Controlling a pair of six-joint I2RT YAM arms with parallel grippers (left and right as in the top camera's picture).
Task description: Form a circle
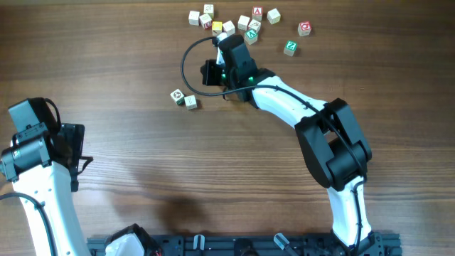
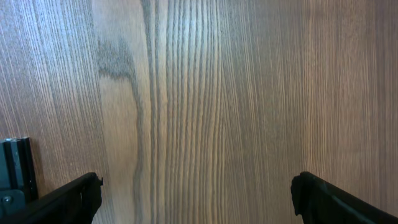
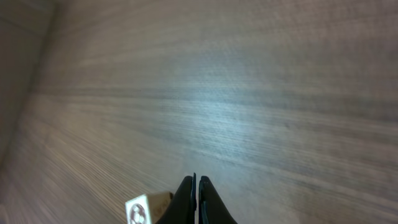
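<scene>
Right tool (image 3: 197,186) is pinched shut on nothing near a cube (image 3: 140,210); left tool (image 2: 196,183) gapes wide, empty, above the bench (image 2: 199,93).

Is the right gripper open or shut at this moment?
Shut: the right gripper shows its jaws pressed together with nothing between; a letter cube lies beside them, not held.

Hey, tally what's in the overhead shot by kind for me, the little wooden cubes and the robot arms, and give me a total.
Wooden cubes: 14 visible (12 scattered along the top, 2 side by side lower left)
Robot arms: 2
Total: 16
</scene>
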